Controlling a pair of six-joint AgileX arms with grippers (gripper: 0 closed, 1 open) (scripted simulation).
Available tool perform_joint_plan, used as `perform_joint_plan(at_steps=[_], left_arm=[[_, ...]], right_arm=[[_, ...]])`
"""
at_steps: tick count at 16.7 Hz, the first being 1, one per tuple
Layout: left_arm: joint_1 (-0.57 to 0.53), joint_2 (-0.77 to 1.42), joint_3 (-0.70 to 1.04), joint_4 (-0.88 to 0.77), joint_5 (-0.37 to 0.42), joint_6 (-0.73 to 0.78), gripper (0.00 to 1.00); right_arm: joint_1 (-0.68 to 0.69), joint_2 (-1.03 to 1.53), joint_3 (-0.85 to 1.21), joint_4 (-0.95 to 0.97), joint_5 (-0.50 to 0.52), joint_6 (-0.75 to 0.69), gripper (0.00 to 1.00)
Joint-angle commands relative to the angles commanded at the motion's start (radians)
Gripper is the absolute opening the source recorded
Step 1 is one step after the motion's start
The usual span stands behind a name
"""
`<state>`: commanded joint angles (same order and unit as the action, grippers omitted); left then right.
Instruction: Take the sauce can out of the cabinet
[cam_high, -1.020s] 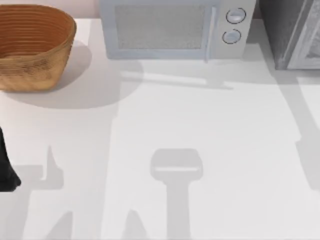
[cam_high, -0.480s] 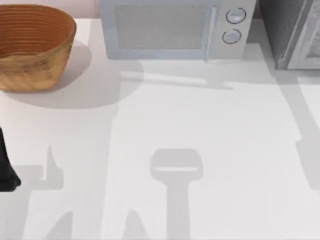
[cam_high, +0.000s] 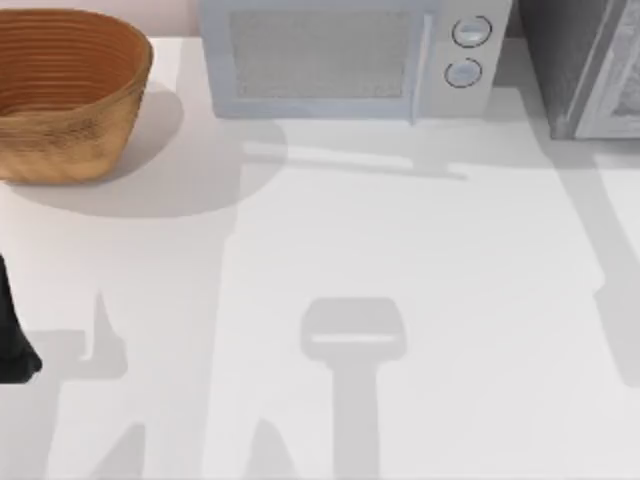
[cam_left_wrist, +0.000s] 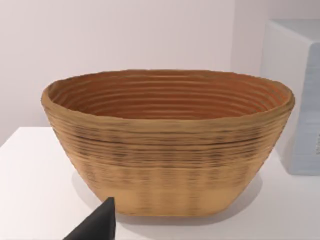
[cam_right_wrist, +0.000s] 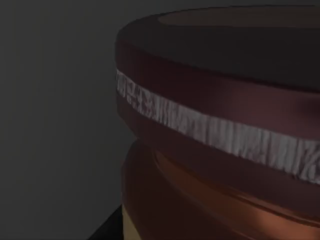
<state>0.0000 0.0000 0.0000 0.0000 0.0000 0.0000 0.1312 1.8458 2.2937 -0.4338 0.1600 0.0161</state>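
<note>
Left gripper (cam_left_wrist: 95, 226) idling beside the basket (cam_left_wrist: 167, 145); finger spread can't be told. Nothing is changing on the table across the last second. Right wrist is sitting hard against the can (cam_right_wrist: 220, 130), in the dark cabinet (cam_high: 585, 65); grasp probably imminent.

White table (cam_high: 420, 260) — flat, pale, crossed by soft grey shadows. At its far left corner, a woven basket (cam_high: 65, 95), tan outside and orange-brown within, sitting upright on the surface (seen close from the left wrist view too (cam_left_wrist: 167, 145), its base flat on the white top). Just beside it to the right, along the far edge, a light grey microwave (cam_high: 345, 60) with two round knobs. At the far right corner, the cabinet (cam_high: 580, 65) — dark speckled grey side, pale framed door — standing near the microwave, with a narrow gap between.
</note>
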Motion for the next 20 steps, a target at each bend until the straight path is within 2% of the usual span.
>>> perform_joint_plan(at_steps=[11, 20], left_arm=[[0.000, 0.000, 0.000, 0.000, 0.000, 0.000, 1.00], [0.000, 0.000, 0.000, 0.000, 0.000, 0.000, 1.00]], right_arm=[[0.113, -0.418, -0.163, -0.262, 0.104, 0.000, 0.00], [0.113, -0.476, -0.217, -0.251, 0.091, 0.001, 0.00]])
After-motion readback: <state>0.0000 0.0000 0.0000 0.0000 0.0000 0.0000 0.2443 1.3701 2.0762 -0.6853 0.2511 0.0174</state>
